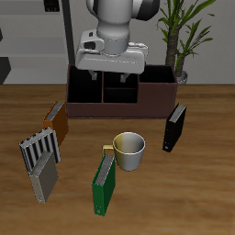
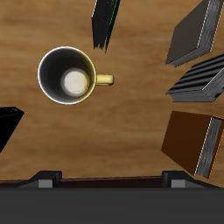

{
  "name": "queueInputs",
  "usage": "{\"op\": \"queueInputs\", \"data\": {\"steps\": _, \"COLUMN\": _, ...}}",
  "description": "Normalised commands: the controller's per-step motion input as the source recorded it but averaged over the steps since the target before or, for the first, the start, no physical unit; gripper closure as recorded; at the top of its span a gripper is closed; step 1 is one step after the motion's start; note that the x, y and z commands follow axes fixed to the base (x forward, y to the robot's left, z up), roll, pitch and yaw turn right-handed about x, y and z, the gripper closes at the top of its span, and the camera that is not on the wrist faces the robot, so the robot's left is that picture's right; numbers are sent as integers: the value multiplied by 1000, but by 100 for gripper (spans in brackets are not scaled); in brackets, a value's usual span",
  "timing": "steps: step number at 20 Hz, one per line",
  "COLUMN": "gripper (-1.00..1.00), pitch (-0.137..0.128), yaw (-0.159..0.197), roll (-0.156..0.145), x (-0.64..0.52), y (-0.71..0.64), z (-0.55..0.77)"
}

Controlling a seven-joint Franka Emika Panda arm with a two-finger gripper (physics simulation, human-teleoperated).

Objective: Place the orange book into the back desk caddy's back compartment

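Orange book (image 1: 55,116) stands upright on the table, just in front of the back desk caddy (image 1: 151,99), near its end. Your gripper (image 1: 111,75) hangs above the caddy, holding nothing; its fingers are wide open. Mug (image 2: 68,73) sits below.

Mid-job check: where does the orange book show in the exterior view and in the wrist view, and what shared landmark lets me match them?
Exterior view: the orange book stands on the table just in front of one end of the back desk caddy.
Wrist view: the orange book shows at the frame's edge, beside the grey striped book.
Shared landmark: the cream mug, in both views.
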Motion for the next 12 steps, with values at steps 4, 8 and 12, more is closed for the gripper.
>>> {"op": "queueInputs", "data": {"steps": 4, "gripper": -100, "pitch": -22, "yaw": 34, "roll": -3, "x": -23, "y": 20, "z": 87}}
{"op": "queueInputs", "data": {"steps": 8, "gripper": -100, "pitch": 25, "yaw": 23, "roll": 46, "x": 14, "y": -143, "z": -12}}
{"op": "queueInputs", "data": {"steps": 12, "gripper": -100, "pitch": -11, "yaw": -12, "roll": 110, "x": 19, "y": -514, "z": -77}}
